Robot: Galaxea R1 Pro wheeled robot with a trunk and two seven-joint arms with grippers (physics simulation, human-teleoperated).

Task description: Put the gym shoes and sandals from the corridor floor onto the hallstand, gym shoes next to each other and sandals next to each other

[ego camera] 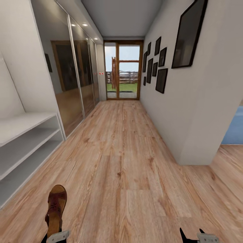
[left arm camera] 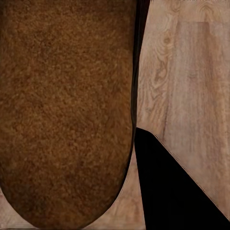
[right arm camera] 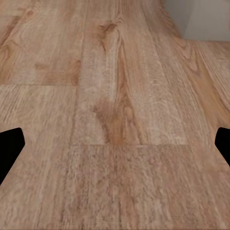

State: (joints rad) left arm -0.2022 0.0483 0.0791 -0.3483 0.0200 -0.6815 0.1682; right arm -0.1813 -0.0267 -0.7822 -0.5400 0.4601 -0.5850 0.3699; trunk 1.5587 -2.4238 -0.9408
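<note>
One brown sandal (ego camera: 56,206) with a dark strapped upper hangs over the corridor floor (ego camera: 128,162) at the bottom left of the head view. My left gripper (ego camera: 54,235) is shut on its heel end. The left wrist view looks close onto the sandal's brown sole (left arm camera: 62,110), with one black finger (left arm camera: 175,191) beside it. The pale-grey hallstand (ego camera: 23,122), with its bench top and two low shelves, stands at the left wall, ahead of the sandal. My right gripper (ego camera: 191,234) is open low at the right, over bare planks (right arm camera: 115,120). The gym shoes are out of view.
A mirrored wardrobe (ego camera: 74,84) runs along the left wall past the hallstand. A white wall with dark picture frames (ego camera: 158,67) bounds the right, ending at a corner (ego camera: 195,158). A glass door (ego camera: 122,71) closes the far end.
</note>
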